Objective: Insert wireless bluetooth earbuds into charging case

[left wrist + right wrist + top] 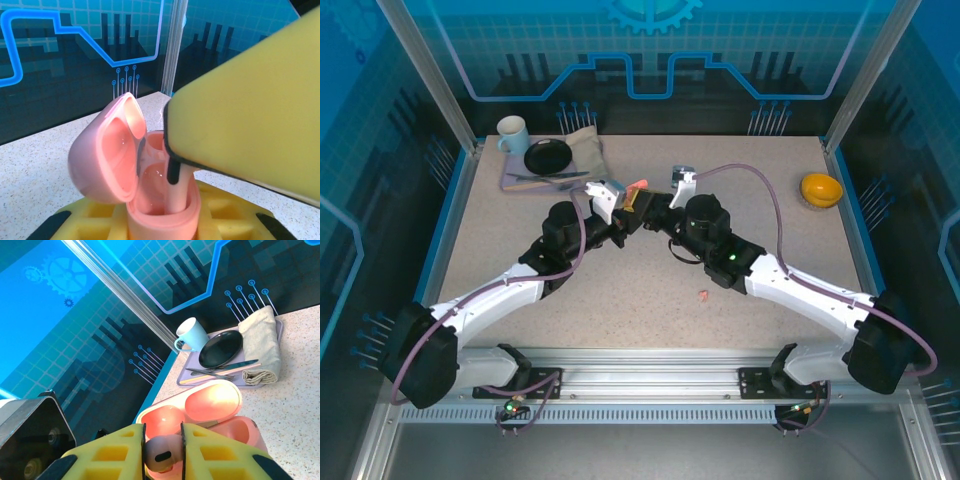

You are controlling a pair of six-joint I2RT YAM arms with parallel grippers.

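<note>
Tabletop (640, 310) from above bears a loose pink earbud (704, 296)

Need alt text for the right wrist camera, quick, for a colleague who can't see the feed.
The right gripper pinches a pink earbud between its yellow fingers, right by an open pink charging case. Behind, on the speckled table, a tray holds a pale mug, a black plate, cutlery and a folded cloth.
</note>
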